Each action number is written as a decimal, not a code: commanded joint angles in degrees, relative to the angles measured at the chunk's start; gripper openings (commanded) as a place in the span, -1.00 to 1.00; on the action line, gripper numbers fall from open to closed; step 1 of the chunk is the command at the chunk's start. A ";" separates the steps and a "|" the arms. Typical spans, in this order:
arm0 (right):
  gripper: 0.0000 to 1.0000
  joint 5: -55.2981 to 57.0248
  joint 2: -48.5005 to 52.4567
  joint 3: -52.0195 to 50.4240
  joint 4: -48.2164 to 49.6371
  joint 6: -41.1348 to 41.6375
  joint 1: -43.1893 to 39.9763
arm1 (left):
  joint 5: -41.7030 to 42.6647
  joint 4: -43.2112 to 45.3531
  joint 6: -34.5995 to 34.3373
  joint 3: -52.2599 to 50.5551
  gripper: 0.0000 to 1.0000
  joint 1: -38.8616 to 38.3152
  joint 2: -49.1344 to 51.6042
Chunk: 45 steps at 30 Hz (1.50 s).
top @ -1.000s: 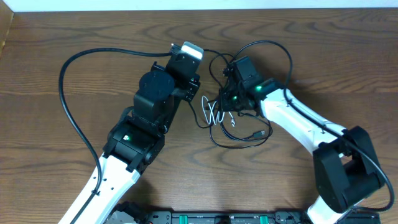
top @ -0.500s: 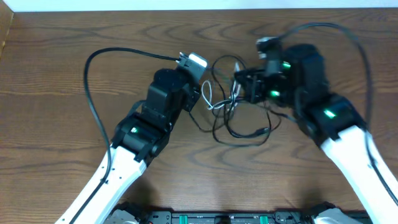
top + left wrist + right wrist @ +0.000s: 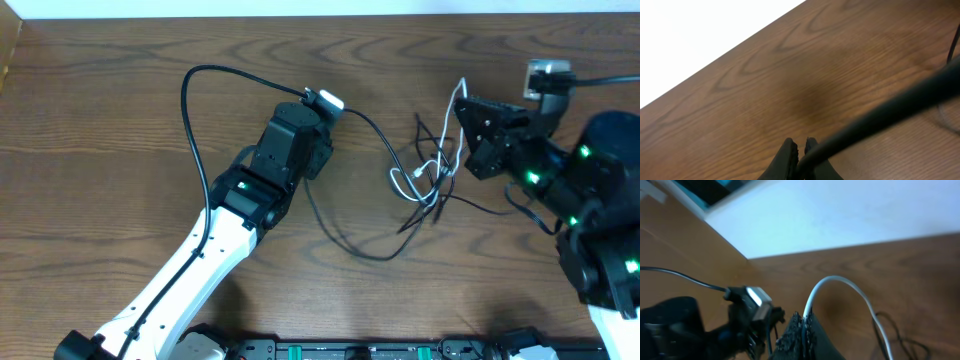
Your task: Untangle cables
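The right gripper (image 3: 802, 316) is shut tight, and it pinches the white cable (image 3: 832, 280) between its two fingers. The white cable goes up from the fingers in a round bend and then drops down on the far side. The knot of cables (image 3: 428, 180) sits just beside this gripper, on its left as seen from above, and white and black loops are mixed up in it. The left gripper (image 3: 799, 146) is shut too, and it holds a black cable (image 3: 880, 112) in its fingers. This gripper is well away from the knot, on the knot's left. From there the black cable lies in a long, loose curve that dips toward the front of the table (image 3: 120, 120) and then climbs back up into the knot. Another thin black line goes from near the left gripper to the knot on the back side. The table is dark brown wood with wavy lines. Behind the knot the wood ends in a straight edge, and a white wall (image 3: 300, 7) starts there. Left of the knot, past the left arm, there is lots of bare wood. In front of the knot there is bare wood as well.
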 commanded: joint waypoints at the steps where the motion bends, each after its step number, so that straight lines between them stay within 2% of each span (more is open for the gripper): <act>1: -0.98 -0.79 4.17 0.63 -1.51 -0.61 -0.33 | -0.31 0.68 -2.23 0.72 -0.85 0.28 0.22; 4: -0.98 -5.35 7.58 0.63 0.44 -0.46 -0.33 | -0.33 0.59 -2.36 0.72 -0.85 0.28 0.22; 9: -0.98 -6.64 8.11 0.63 6.58 1.42 -0.33 | -0.35 -0.98 -2.34 0.72 -0.85 0.28 0.24; 12: -0.98 -6.19 7.61 0.63 10.38 1.81 -0.35 | -0.35 -2.58 -2.34 0.70 -0.85 0.31 0.50; 22: -0.98 -0.70 7.67 0.66 12.13 1.31 -2.82 | -0.35 -5.18 -2.36 0.66 -0.85 0.28 1.31; 27: -0.98 2.60 7.67 0.70 12.41 1.09 -9.42 | -0.39 -9.57 -2.34 0.37 -0.85 0.31 1.95; 34: -0.98 3.13 7.67 0.70 9.84 -0.48 -25.42 | -3.17 -15.28 -2.38 0.11 -0.85 2.34 5.86; 41: -0.98 4.02 7.78 0.68 3.39 -2.99 -37.13 | -3.15 -15.72 -3.43 0.11 -0.84 3.58 8.81; 43: -0.98 8.57 8.24 0.68 1.64 -5.25 -39.15 | -3.17 -15.17 -3.43 0.11 -0.85 3.58 8.81; 45: -0.98 18.86 9.31 0.68 0.33 -6.21 -40.74 | -3.21 -15.19 -3.43 0.11 -0.85 3.58 8.81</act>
